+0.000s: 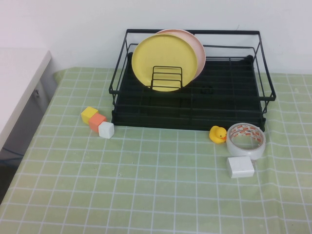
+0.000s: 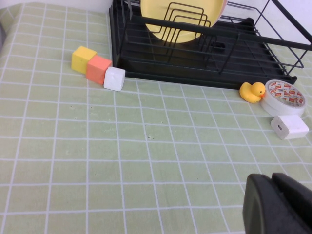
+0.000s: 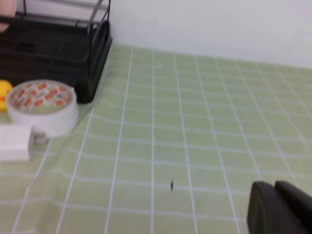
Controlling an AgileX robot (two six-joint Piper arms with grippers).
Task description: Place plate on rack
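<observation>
The yellow plate [image 1: 164,62] stands on edge in the black wire rack [image 1: 234,105], behind the upright dividers, with a pale pink plate [image 1: 199,48] just behind it. The yellow plate also shows in the left wrist view [image 2: 183,17] inside the rack [image 2: 204,63]. No arm shows in the high view. My left gripper [image 2: 278,202] is shut and empty, high over the green cloth in front of the rack. My right gripper [image 3: 280,209] is shut and empty over the cloth to the right of the rack [image 3: 58,44].
Yellow, orange and white cubes [image 1: 99,122] lie at the rack's front left corner. A rubber duck [image 1: 218,134], a tape roll [image 1: 246,140] and a white block [image 1: 240,167] lie at its front right. A white table edge [image 1: 19,83] stands at the left.
</observation>
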